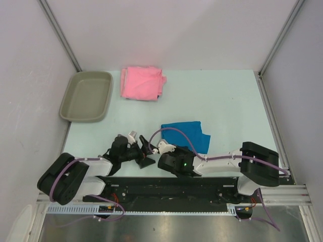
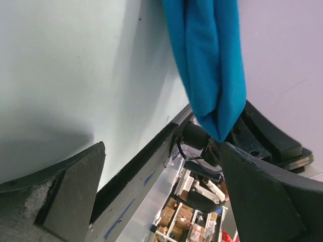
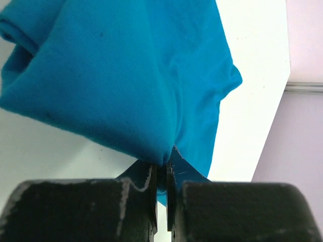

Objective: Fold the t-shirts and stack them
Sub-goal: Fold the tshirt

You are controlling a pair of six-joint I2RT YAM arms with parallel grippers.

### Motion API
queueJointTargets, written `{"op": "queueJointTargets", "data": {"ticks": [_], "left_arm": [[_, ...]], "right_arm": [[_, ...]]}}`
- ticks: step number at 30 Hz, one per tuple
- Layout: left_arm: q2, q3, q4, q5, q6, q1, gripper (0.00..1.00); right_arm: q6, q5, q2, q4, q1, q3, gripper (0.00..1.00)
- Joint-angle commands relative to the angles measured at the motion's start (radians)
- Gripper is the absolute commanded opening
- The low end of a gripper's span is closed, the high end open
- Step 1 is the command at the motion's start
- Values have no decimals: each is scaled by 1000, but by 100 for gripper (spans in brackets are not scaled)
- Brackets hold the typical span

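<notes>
The bright blue t-shirt (image 1: 185, 134) lies bunched on the table just ahead of the arms. My right gripper (image 1: 161, 146) is shut on its near left edge. In the right wrist view the blue cloth (image 3: 126, 75) is pinched between the closed fingers of the right gripper (image 3: 161, 174) and spreads away over the table. My left gripper (image 1: 146, 152) stands open beside it, its fingers wide apart and holding nothing. In the left wrist view the blue t-shirt (image 2: 207, 60) hangs past the open left gripper (image 2: 161, 169). The pink t-shirt (image 1: 142, 83) lies folded at the back.
A grey-beige plastic tray (image 1: 75, 108) sits at the back left, next to the pink t-shirt. Pale walls close in the table on three sides. The black rail (image 1: 166, 184) carrying the arm bases runs along the near edge.
</notes>
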Motion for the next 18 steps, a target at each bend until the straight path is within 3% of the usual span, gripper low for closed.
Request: {"op": "queueJointTargets", "data": {"ticks": [1, 10, 18], "left_arm": [[65, 61, 124, 0, -57, -33, 100], [281, 110, 389, 28, -195, -93, 100], [384, 213, 346, 17, -190, -136, 100]], "right_arm": [[68, 50, -40, -44, 28, -16, 0], [111, 58, -27, -72, 63, -19, 0], [122, 70, -37, -78, 77, -20, 0]]}}
